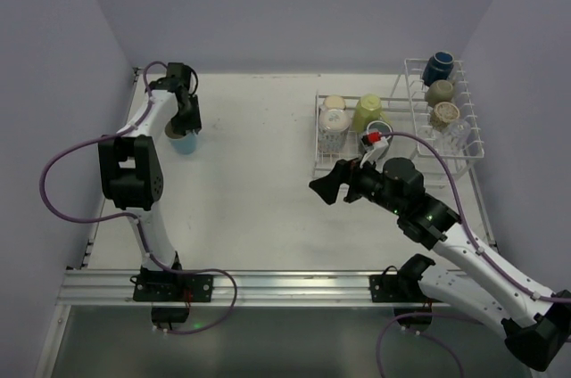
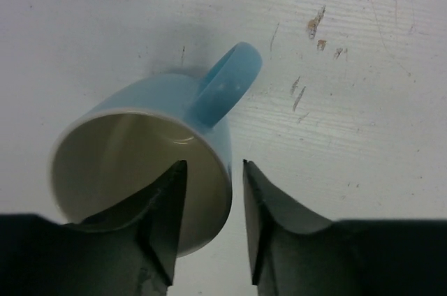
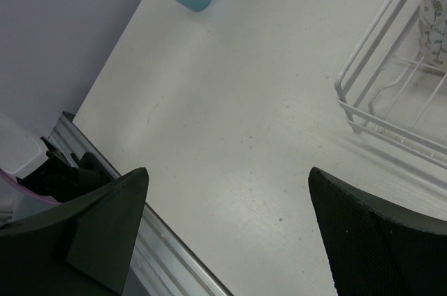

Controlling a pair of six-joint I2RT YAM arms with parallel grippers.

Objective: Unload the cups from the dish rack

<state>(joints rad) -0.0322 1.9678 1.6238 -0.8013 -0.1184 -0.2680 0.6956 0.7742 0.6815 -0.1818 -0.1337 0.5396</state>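
Closest to the overhead camera, the right arm (image 1: 464, 249) is seen reaching in from the near right corner, its wrist placed just beside the rack's near left corner. Everything is carried by the white table (image 1: 259, 200). At its far right the dish rack (image 1: 399, 97) is set: a low flat grid on the left, joined to a taller basket on the right. The left arm (image 1: 134, 173) is stretched along the left edge towards the far left corner. The right gripper (image 3: 227, 174) is held fully spread above the tabletop, and nothing is caught between its fingers. The left gripper (image 2: 214, 163) is parted astride the wall of the light blue cup (image 2: 160, 90): one finger is placed inside the bowl, the other outside, and a strip of table is seen between that outer finger and the cup, so the wall is not pinched. This cup is rested on the table at the far left, well apart from the rack. A pale green cup (image 1: 366, 113) and a patterned white cup (image 1: 333, 121) are kept in the low grid; a navy cup (image 1: 437, 68) is lodged at the basket's far end.
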